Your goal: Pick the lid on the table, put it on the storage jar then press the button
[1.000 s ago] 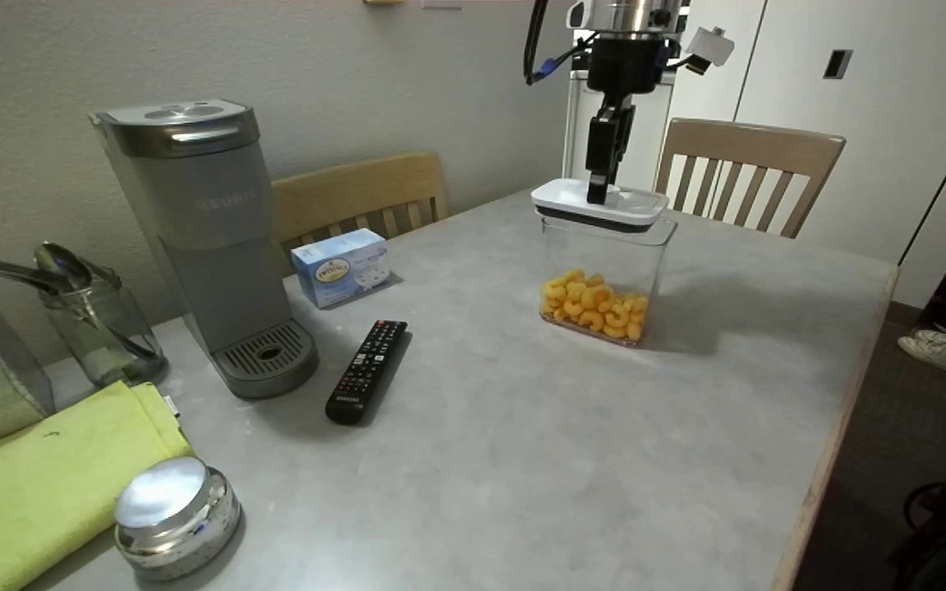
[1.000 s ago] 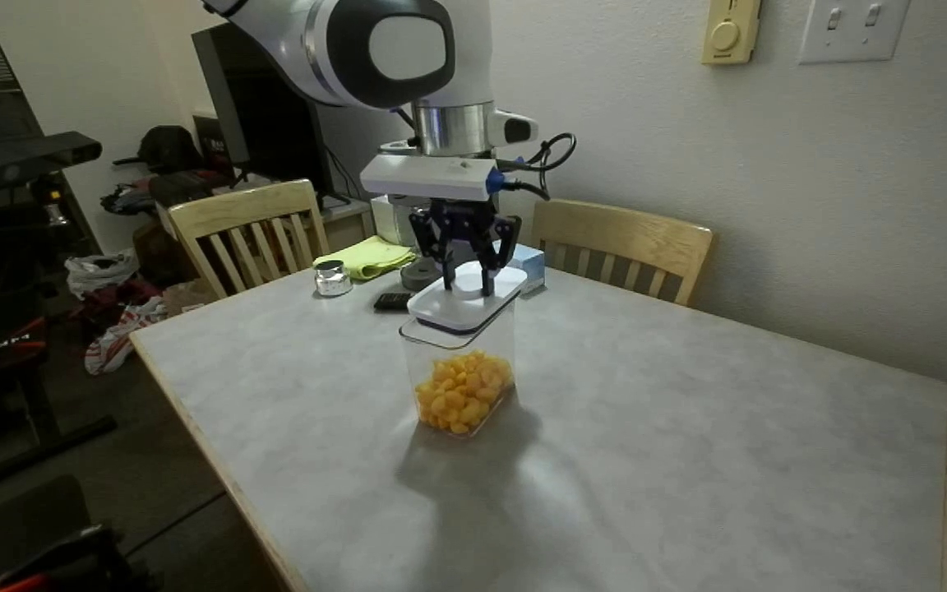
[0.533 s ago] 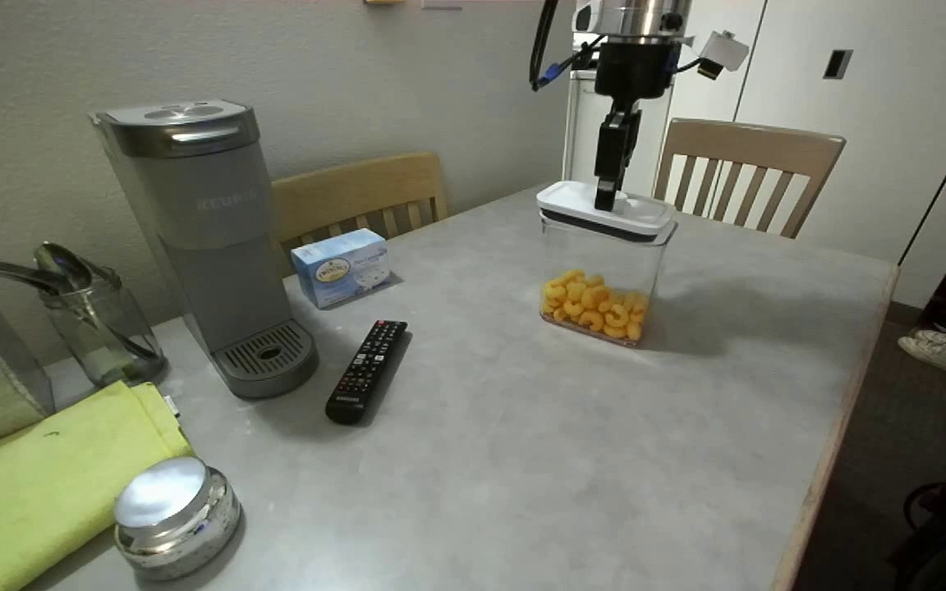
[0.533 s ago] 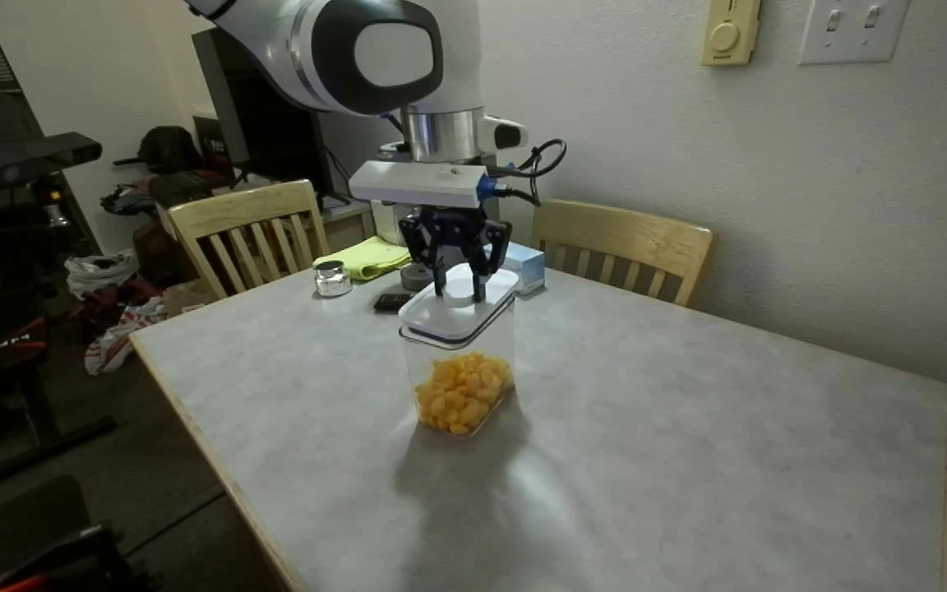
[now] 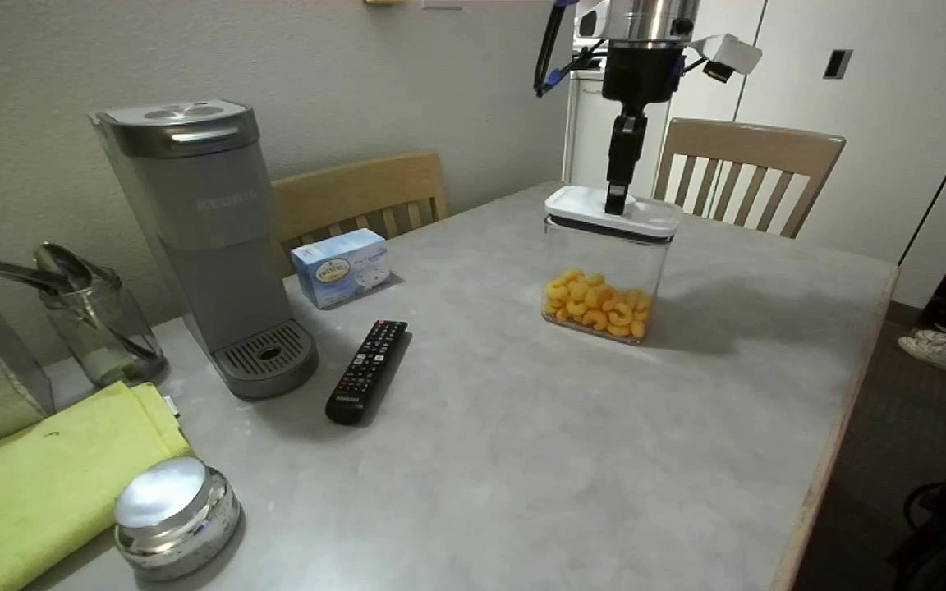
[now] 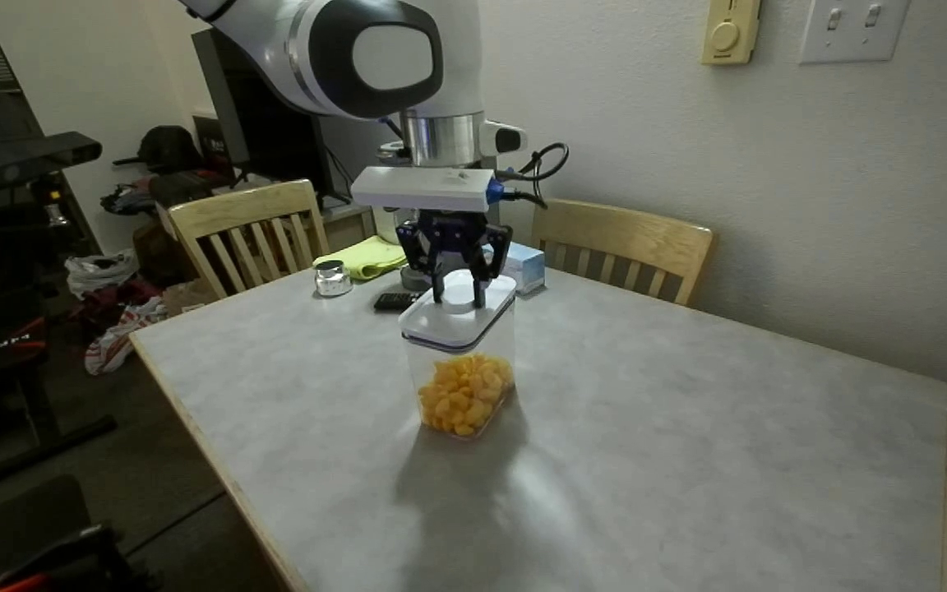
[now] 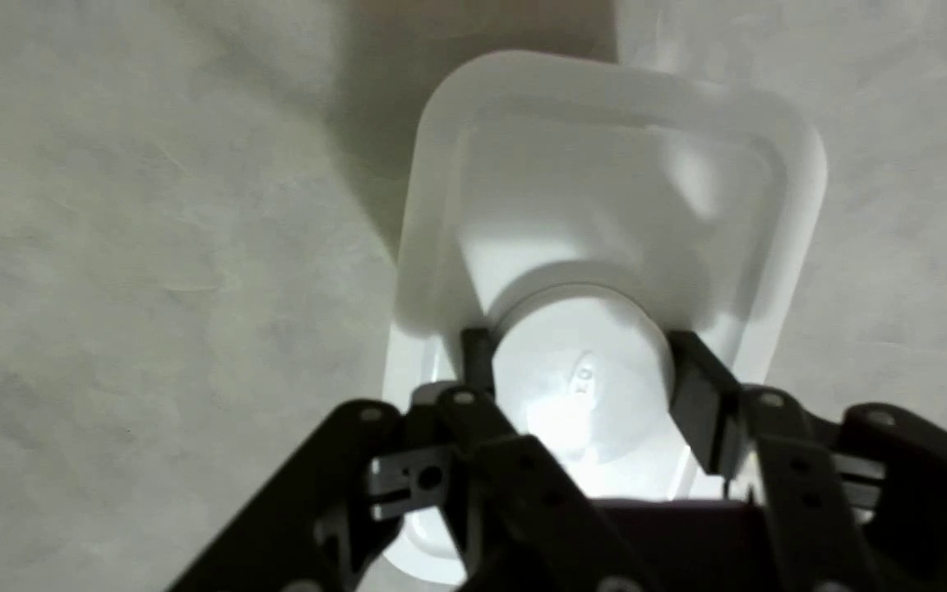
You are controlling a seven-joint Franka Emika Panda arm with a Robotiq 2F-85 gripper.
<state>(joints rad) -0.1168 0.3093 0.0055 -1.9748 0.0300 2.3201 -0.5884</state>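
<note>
The white lid [image 5: 652,220] lies across the mouth of the clear storage jar [image 5: 604,261], lined up with its rim, with a dark seal strip along its underside. Yellow-orange pieces fill the jar's lower part. From above, my gripper [image 7: 579,355] has its black fingers on either side of the lid's round raised button [image 7: 580,386], touching it. In an exterior view the gripper [image 6: 459,299] points straight down at the lid [image 6: 439,325]. How deep the seal sits inside the jar is hard to tell.
A grey coffee machine [image 5: 210,246], a blue tea box [image 5: 342,267] and a black remote [image 5: 368,371] share the table. Nearer stand a metal tin [image 5: 177,517] and a yellow cloth [image 5: 54,484]. Wooden chairs [image 6: 621,247] line the table's edges.
My gripper has come down with the lid and shifted it over the jar, so the tilted lid now lies level with the rim. The jar has shifted very slightly.
</note>
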